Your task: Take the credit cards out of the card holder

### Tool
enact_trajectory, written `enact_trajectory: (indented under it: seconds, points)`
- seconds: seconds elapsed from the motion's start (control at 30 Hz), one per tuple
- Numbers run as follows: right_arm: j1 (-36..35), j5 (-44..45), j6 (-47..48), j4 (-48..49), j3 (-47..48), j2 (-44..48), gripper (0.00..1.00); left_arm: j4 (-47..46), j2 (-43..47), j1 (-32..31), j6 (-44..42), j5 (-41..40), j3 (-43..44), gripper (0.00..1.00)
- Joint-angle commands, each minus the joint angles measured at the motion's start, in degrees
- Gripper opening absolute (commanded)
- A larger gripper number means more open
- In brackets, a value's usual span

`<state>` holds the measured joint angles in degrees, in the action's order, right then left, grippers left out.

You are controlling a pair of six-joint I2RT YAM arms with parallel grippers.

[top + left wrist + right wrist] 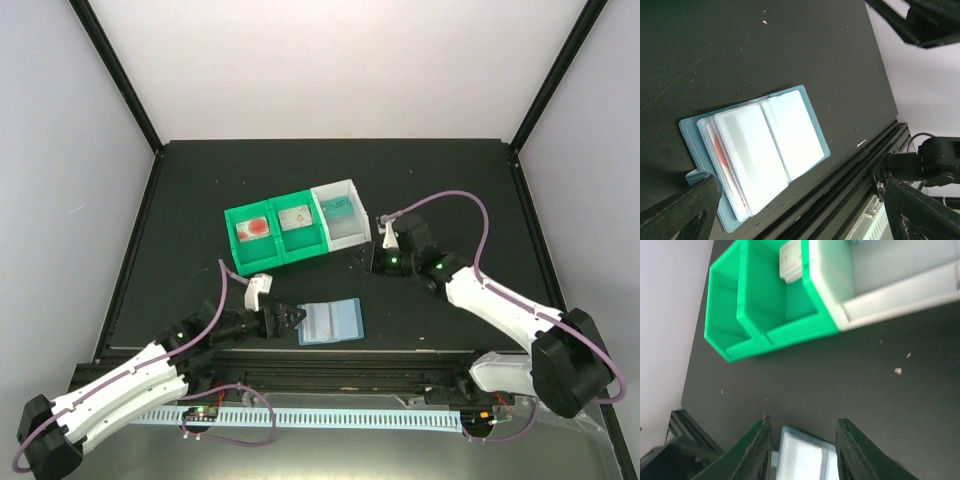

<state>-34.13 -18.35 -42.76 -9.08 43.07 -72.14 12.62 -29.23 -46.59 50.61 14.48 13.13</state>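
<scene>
The light-blue card holder (331, 322) lies open on the black mat near the front edge. In the left wrist view the card holder (765, 145) shows clear pockets, and a card with a reddish mark (716, 150) shows through the left side. My left gripper (291, 319) is open and empty, just left of the holder, its fingers (695, 205) beside the side tab. My right gripper (373, 259) is open and empty, raised by the white bin; the holder (802, 460) shows between its fingers (757, 450). A teal card (337, 206) lies in the white bin.
Two joined green bins (262, 250) and a white bin (347, 233) stand behind the holder. A card with a red mark (256, 228) lies in the left green bin, a whitish card (294, 217) in the middle one. A black rail (330, 357) runs along the front.
</scene>
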Motion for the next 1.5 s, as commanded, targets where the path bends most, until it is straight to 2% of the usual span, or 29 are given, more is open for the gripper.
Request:
enact_trajectory:
  seconds: [0.0, 0.17, 0.37, 0.63, 0.87, 1.13, 1.47]
  points:
    - [-3.46, -1.00, -3.17, 3.12, -3.07, 2.39, 0.37, -2.04, 1.19, 0.01, 0.31, 0.43, 1.04, 0.93]
    - [-9.39, 1.11, -5.97, 5.73, -5.24, 1.91, 0.36, 3.08, 3.86, 0.01, -0.49, -2.98, 3.67, 0.97]
    - [-17.60, 4.62, -8.56, 8.80, -4.78, -2.77, 0.35, 8.58, 6.35, 0.00, -1.89, -2.93, 6.73, 0.99]
    - [-25.09, 10.45, -9.64, 8.39, -3.56, -9.08, 0.33, 11.69, 12.24, -0.02, 1.10, -2.03, 5.71, 0.99]
    - [-26.67, 15.09, -9.61, 6.36, -3.24, -12.26, 0.33, 11.55, 15.96, -0.04, 3.25, -3.15, 4.08, 0.99]
    - [-27.15, 15.69, -9.59, 5.15, -2.02, -15.42, 0.34, 11.33, 14.81, 0.00, 3.56, -2.63, 4.72, 0.99]
    - [-28.01, 16.14, -9.79, 4.64, -2.23, -17.23, 0.32, 6.47, 12.79, 0.01, 5.53, -0.43, 2.81, 0.99]
